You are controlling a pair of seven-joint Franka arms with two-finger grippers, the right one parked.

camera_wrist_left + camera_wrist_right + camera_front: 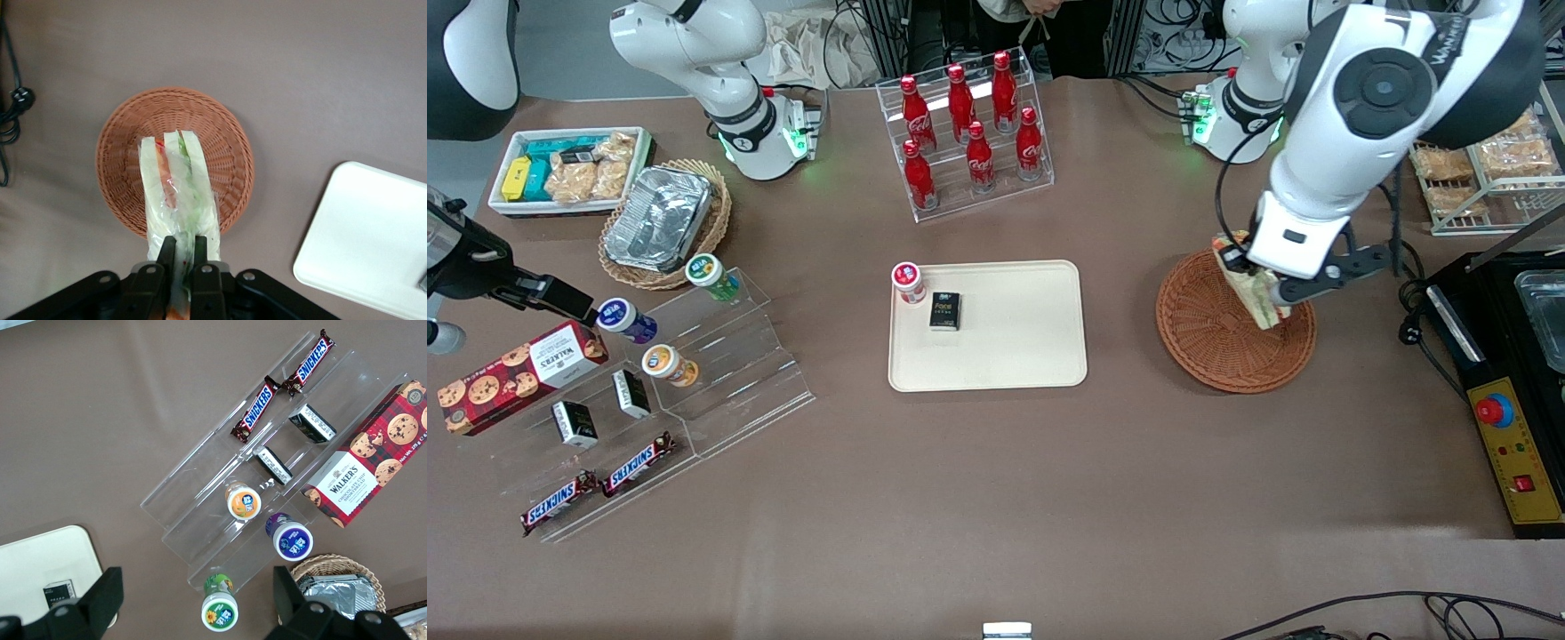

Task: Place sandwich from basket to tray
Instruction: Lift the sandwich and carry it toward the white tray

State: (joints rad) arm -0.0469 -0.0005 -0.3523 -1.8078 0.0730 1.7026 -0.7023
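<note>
The sandwich [179,193] is held above the basket [127,150], clamped at one end between the closed fingers [165,257] of the gripper [181,253] and apparently lifted clear of the weave. The tray [1014,356] is set apart from the basket, toward the parked arm's end of the table, and is occupied by a small black box [945,311] and a red-capped cup [908,282].
</note>
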